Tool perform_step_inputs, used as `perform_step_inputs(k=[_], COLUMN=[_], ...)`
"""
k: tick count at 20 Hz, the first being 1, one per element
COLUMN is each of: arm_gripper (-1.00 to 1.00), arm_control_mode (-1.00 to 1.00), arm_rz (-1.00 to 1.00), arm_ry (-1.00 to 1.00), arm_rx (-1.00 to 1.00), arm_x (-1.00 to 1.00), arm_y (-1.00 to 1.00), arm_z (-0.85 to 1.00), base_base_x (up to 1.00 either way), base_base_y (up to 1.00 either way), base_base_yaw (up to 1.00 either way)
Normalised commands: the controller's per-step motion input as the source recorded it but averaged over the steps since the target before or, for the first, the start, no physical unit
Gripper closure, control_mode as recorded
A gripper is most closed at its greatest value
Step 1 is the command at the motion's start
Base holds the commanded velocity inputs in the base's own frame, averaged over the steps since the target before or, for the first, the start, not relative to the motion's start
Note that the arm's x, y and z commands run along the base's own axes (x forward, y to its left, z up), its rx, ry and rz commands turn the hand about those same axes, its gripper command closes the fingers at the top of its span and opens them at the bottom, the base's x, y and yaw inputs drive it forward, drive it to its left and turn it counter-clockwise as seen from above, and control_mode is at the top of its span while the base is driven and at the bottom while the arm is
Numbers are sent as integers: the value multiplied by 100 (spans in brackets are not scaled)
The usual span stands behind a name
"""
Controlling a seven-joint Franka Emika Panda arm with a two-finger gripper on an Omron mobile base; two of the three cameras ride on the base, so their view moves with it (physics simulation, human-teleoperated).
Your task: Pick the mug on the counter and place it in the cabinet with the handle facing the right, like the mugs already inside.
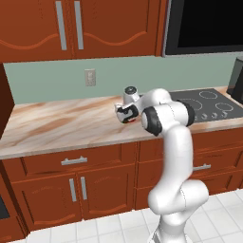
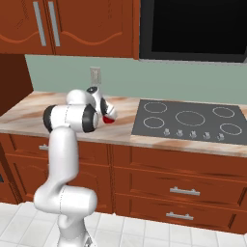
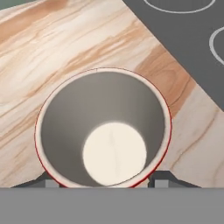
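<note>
Mug upright on counter, handle unseen | tool tips straddle rim, spread, grip unclear

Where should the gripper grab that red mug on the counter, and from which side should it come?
Take the red mug by its round body from straight above. It stands upright on the counter with its open mouth up, and the open gripper already has a finger on either side of the rim. The handle can't be seen from here, so I'd avoid relying on it.

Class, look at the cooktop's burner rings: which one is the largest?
The middle ring on the cooktop: it sits between the two pairs of smaller rings at the left and right ends.
</note>
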Motion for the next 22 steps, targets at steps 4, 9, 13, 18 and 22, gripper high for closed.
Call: perform_step_inputs(k=[4,9,13,18,22], arm_gripper=[100,100,100,100,100], arm_control_mode=[-100,-100,-100,-100,-100], arm_rz=[3,1,1,2,2], arm_ry=[-15,-17,-13,-10,-10], arm_rx=[0,0,0,0,0], arm_x=[-54,-40,-31,-35,-35], arm_y=[0,0,2,3,3], arm_z=[22,40,28,19,33], base_base_x=[0,0,0,0,0], base_base_y=[0,0,0,0,0], base_base_yaw=[0,0,0,0,0])
